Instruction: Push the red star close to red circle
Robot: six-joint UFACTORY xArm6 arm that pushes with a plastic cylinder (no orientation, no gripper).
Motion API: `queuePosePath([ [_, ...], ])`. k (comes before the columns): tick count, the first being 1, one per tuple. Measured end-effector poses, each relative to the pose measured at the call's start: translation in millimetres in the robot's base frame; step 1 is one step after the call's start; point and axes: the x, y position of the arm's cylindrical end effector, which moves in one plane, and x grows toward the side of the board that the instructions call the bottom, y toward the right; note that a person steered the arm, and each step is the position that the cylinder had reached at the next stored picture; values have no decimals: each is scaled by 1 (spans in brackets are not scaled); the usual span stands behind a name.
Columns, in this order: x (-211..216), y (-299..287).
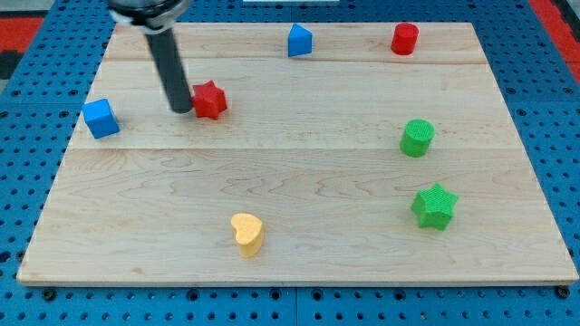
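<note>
A small red star (210, 100) lies on a pale wooden board (299, 244), toward the view's upper left. A dark upright rod comes down from the view's top, and my tip (182, 110) rests on the board touching, or just short of touching, the star's left side. There is no claw on this arm, only the rod, so nothing opens, closes or grips.

The red circle (404, 39), a short round block, stands far off near the board's top edge, toward the view's right. A blue block with a peaked top (299, 41) sits on the top edge between the two, a little above the straight path.

A blue cube (101, 119) lies left of the tip, near the board's left edge. A green round block (418, 138) and a green star (434, 206) sit at the view's right. A yellow heart (246, 234) lies near the bottom.

To push well, the tip likely belongs at the star's lower left, in line with the red circle. A slow, steady push toward the upper right should keep the star centred on the rod. An off-centre contact could let the star's points spin it aside, possibly toward the peaked blue block.
</note>
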Motion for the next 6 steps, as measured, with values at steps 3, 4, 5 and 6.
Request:
queuePosePath([
  [3,5,160],
  [4,9,123],
  [5,-7,89],
  [6,-33,152],
])
